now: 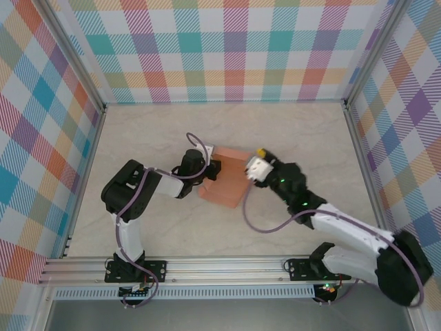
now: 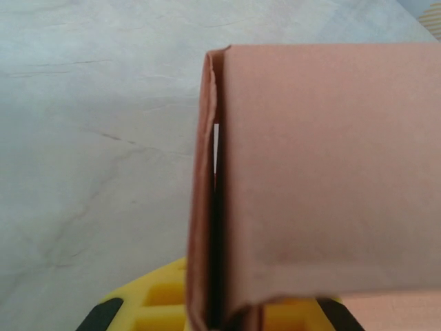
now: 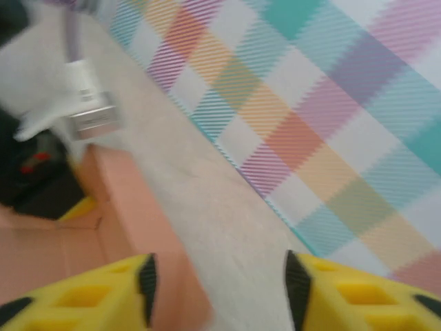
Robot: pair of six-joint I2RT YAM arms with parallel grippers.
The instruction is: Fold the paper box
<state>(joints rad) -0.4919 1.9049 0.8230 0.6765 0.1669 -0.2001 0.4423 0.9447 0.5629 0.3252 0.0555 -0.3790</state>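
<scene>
Marbled desk (image 1: 151,227) carries the paper box (image 1: 227,186) mid-field between the two arms, salmon cardboard lying flat. Left pincer (image 1: 209,169) is clamped on the box's left edge, with a doubled-over cardboard wall pinched between its fingers. Right pincer (image 3: 219,286) is moving high above the box's right edge, jaws apart and gripping nothing.

Box (image 1: 224,186) on the table (image 1: 289,131), near its middle, between the two grippers. The left gripper (image 1: 212,172) is at the box's left edge, with that edge between its fingers, and the right gripper (image 1: 253,169) is well above the box's far right corner. Walls (image 1: 234,48) stand left of, behind and right of the table; a rail (image 1: 227,265) carrying both arm bases runs along its near edge.
</scene>
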